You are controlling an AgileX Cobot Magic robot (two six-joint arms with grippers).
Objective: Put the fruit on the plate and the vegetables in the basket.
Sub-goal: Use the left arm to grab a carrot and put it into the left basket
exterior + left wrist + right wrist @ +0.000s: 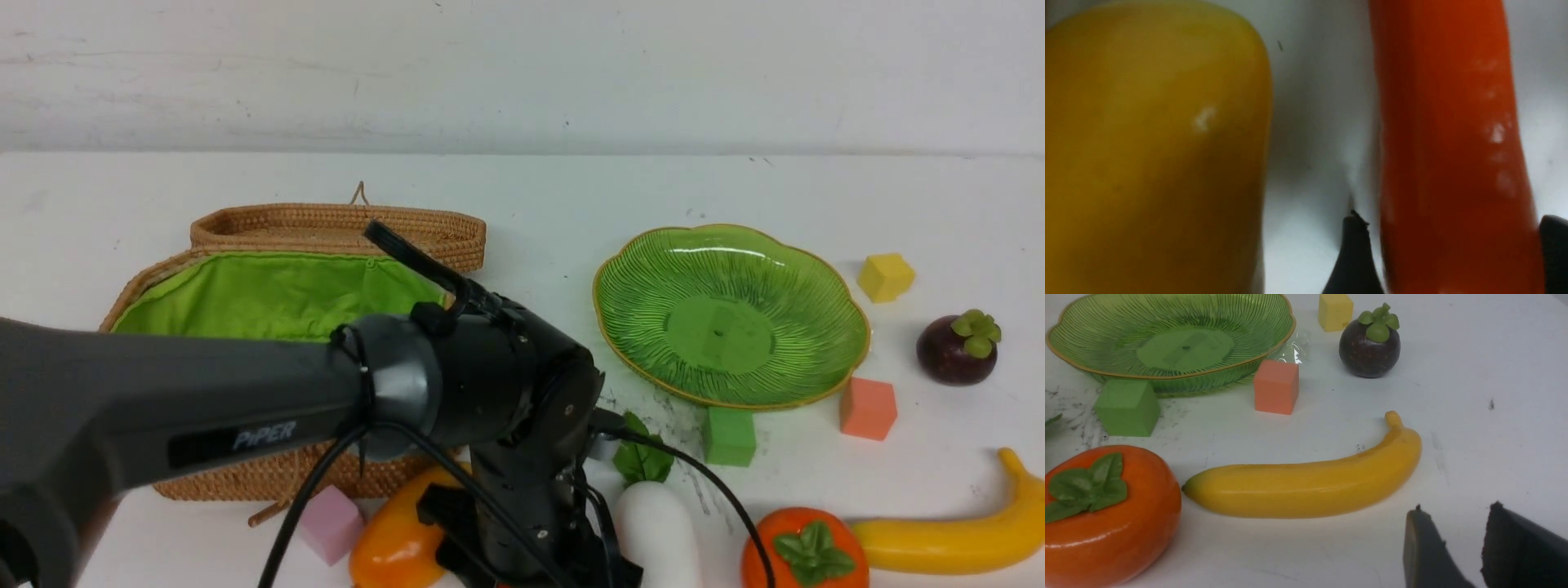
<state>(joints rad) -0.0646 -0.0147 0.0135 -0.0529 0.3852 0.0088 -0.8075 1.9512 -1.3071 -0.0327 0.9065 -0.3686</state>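
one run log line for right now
left hand: open, straddling red-orange toy carrot | right hand: open, empty | green ribbed glass plate: empty

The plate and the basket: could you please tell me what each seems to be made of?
The plate looks like green glass, glossy and translucent, with fine ribs, bright highlights and a gold rim; moulded plastic can't be ruled out. The basket looks like tan woven wicker, matt, with coiled rows showing, and a bright green cloth lining.
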